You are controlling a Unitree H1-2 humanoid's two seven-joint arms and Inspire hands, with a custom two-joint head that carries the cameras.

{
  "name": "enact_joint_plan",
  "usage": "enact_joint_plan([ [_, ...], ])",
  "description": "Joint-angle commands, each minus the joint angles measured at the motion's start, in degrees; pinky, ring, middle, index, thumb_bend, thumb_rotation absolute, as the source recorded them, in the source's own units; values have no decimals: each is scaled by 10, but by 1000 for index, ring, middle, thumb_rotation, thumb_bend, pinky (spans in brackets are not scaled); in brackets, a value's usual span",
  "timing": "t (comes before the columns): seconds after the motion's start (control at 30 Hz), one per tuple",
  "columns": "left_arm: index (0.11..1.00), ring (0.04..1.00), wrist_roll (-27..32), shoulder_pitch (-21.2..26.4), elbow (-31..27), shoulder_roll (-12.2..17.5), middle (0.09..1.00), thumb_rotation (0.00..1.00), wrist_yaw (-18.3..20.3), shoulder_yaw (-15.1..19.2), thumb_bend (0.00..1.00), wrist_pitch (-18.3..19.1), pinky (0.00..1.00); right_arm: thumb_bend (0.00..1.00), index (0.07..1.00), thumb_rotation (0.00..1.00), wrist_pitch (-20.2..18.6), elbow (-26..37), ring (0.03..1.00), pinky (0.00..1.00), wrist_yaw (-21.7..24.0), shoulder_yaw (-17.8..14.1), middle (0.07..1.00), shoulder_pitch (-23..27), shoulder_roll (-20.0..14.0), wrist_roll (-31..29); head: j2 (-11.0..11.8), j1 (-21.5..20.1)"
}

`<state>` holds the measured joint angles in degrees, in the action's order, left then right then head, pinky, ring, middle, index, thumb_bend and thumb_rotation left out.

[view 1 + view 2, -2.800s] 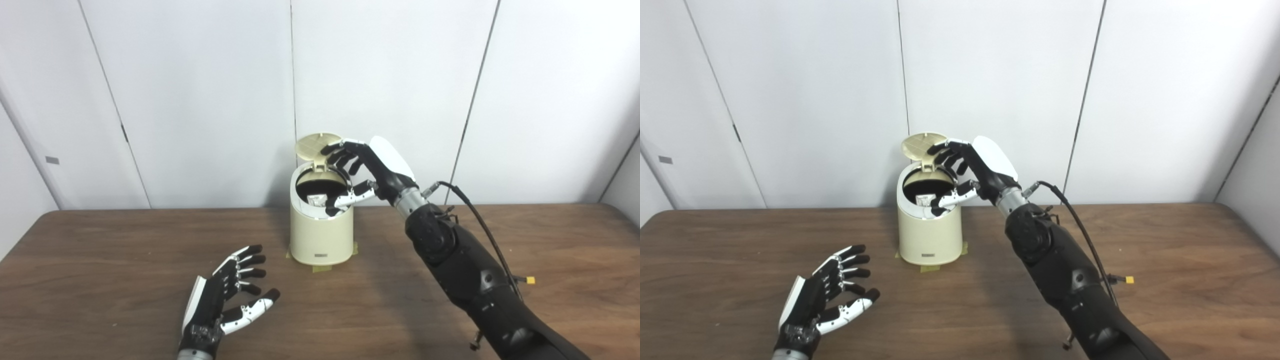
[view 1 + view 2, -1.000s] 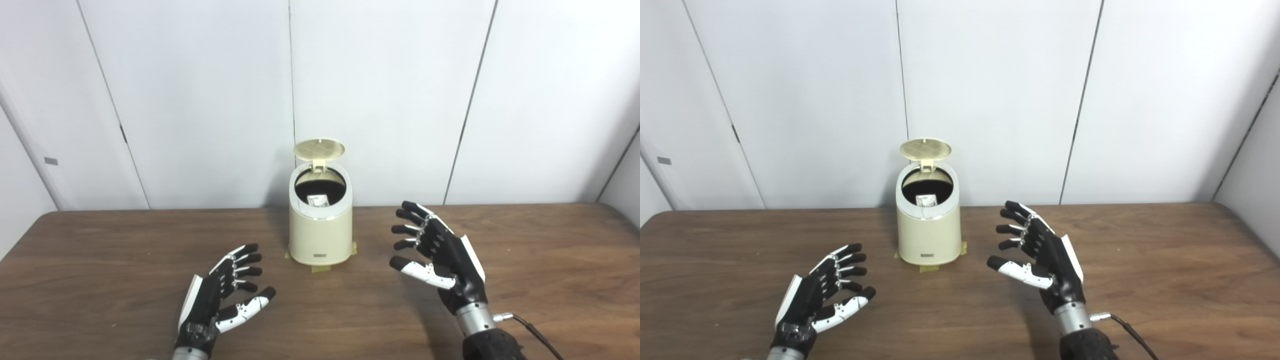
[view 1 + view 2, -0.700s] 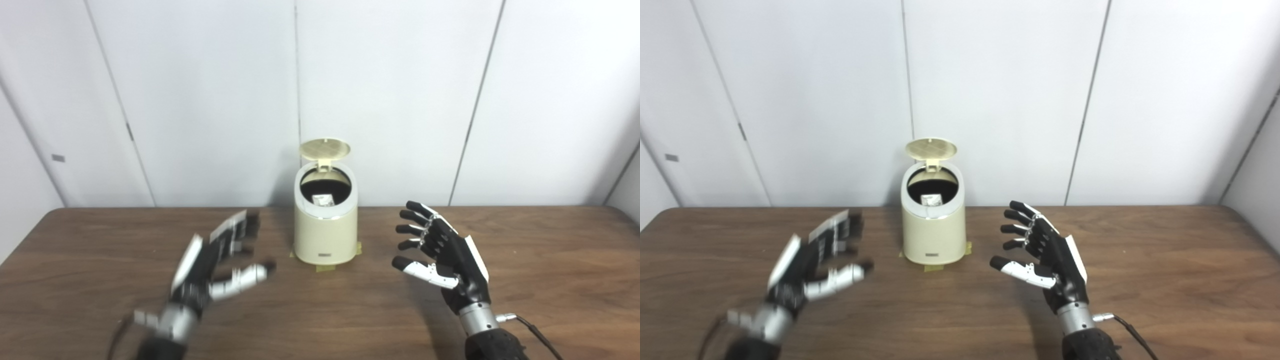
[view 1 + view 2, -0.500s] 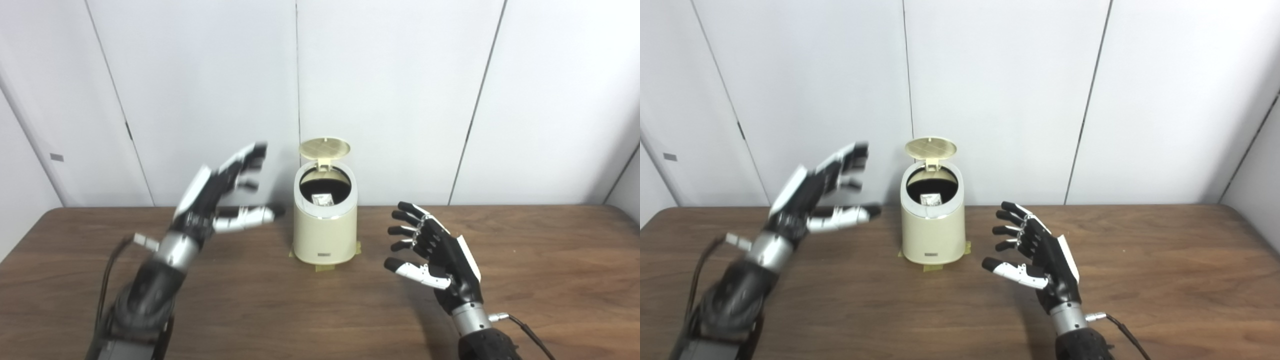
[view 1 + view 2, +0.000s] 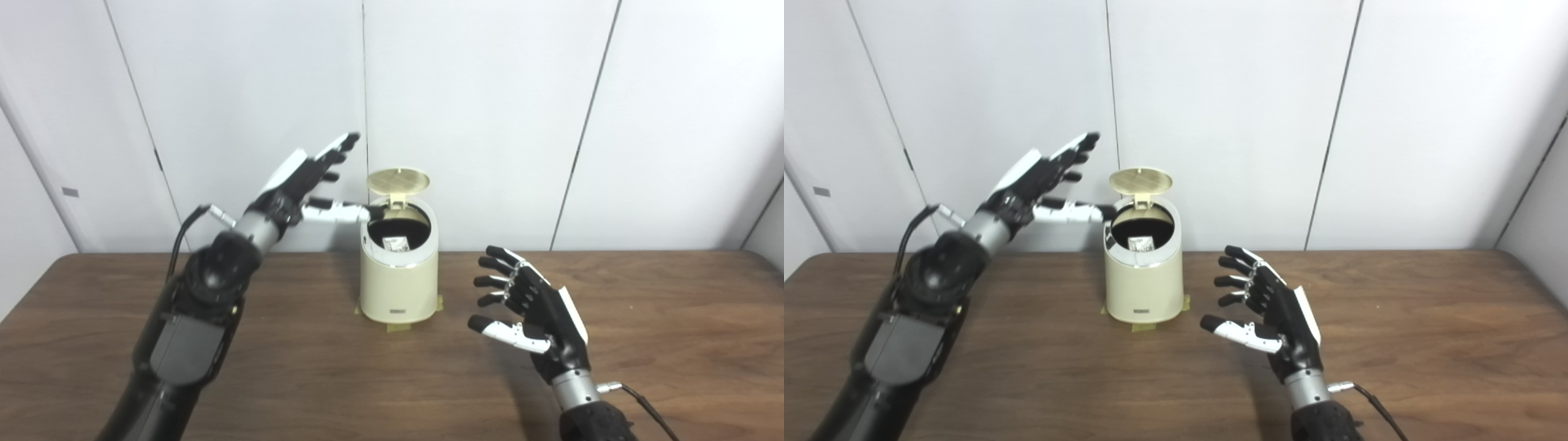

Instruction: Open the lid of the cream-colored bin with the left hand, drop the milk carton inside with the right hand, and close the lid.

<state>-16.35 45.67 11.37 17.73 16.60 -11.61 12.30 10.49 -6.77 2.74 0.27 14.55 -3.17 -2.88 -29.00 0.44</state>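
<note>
The cream-colored bin (image 5: 398,282) stands on the wooden table (image 5: 306,380) near the back wall, its round lid (image 5: 398,180) tipped up and open. The milk carton (image 5: 396,244) lies inside the dark opening, only its pale top showing. My left hand (image 5: 300,184) is raised and open to the left of the lid, its thumb reaching toward the bin's rim. My right hand (image 5: 533,312) hovers open above the table to the right of the bin, holding nothing.
Strips of tape (image 5: 398,327) hold the bin's base to the table. A white panelled wall (image 5: 490,122) rises just behind the bin. A cable (image 5: 643,404) trails from my right wrist.
My right hand came back from the bin's opening to the table's right side. My left hand rose from the table up beside the open lid. The carton stays inside the bin.
</note>
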Motion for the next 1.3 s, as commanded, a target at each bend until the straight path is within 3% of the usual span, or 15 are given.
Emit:
enact_joint_plan([
  [0.0, 989, 955, -22, 35, 2, 11, 970, 387, -3, -11, 975, -22, 864, 801, 785, 209, 6, 22, 674, 503, 1, 0, 771, 19, 0, 5, 0, -1],
  [0.27, 962, 981, -77, 65, 49, 15, 981, 429, -4, -51, 940, -56, 887, 806, 773, 213, -4, 28, 654, 500, -3, 3, 757, 18, 8, 9, 2, -7],
  [0.53, 935, 980, -72, 66, 50, 14, 960, 425, 21, -55, 919, -68, 862, 805, 765, 194, -7, 28, 617, 503, -5, 3, 738, 20, 16, 12, 1, -14],
  [0.73, 903, 1000, -61, 66, 41, 17, 980, 406, 50, -54, 929, -65, 996, 795, 747, 185, -2, 20, 576, 481, -2, 3, 702, 24, 18, 6, 1, -15],
  [1.27, 901, 1000, -96, 72, 19, 37, 978, 408, 78, -69, 941, -89, 1000, 808, 742, 151, -6, 17, 561, 455, -1, 7, 700, 24, 21, 14, -3, -15],
])
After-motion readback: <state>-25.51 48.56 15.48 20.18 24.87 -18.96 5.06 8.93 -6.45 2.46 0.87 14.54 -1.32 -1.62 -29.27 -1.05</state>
